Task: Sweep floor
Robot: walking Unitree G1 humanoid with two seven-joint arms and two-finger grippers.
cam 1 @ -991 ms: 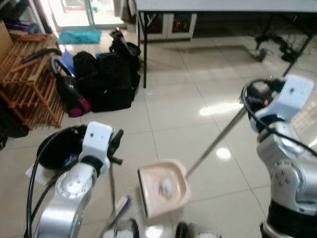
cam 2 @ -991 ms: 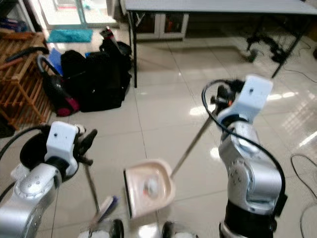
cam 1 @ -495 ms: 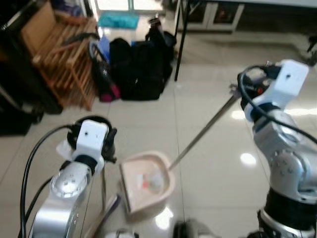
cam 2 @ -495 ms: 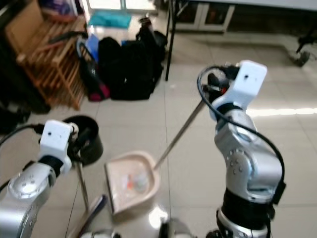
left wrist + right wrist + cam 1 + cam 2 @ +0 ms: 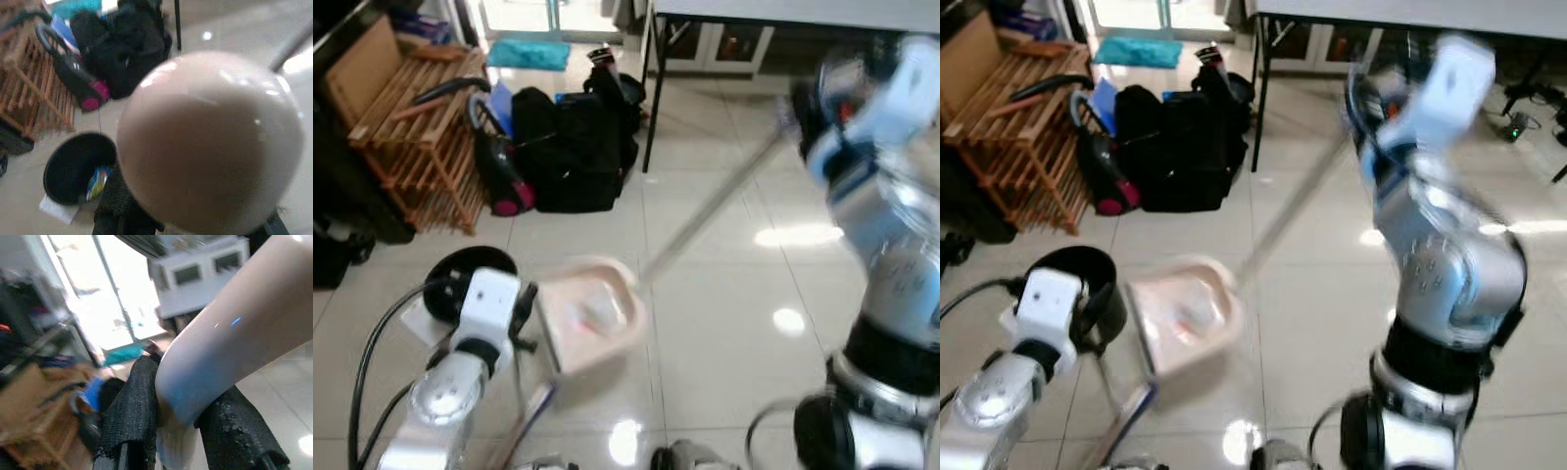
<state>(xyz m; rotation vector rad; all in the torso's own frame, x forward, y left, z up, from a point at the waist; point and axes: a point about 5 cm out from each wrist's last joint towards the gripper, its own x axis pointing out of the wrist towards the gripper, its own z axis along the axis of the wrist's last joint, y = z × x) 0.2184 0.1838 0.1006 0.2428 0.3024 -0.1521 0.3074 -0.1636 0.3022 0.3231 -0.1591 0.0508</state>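
Note:
A pale pink dustpan (image 5: 592,318) hangs tilted above the tiles, blurred, with small bits of rubbish in it. Its long handle (image 5: 705,211) runs up to my raised right gripper (image 5: 181,426), whose black fingers (image 5: 129,416) are shut around the handle (image 5: 220,347). My left gripper (image 5: 524,313) sits low on the left, shut on the broom stick (image 5: 521,382), whose rounded pale top (image 5: 205,142) is close to the wrist camera. A black bin (image 5: 460,279) stands on the floor just left of the dustpan, with colourful rubbish (image 5: 98,176) inside.
Black bags (image 5: 568,147) and a vacuum cleaner with a pink end (image 5: 504,191) lie beyond the bin. A wooden rack (image 5: 401,127) stands at the far left, and a table leg (image 5: 651,98) behind the bags. Open tiles (image 5: 744,323) stretch to the right.
The whole view has shifted as I turned. My right arm has risen, lifting the dustpan higher and carrying it left, closer to the black bin.

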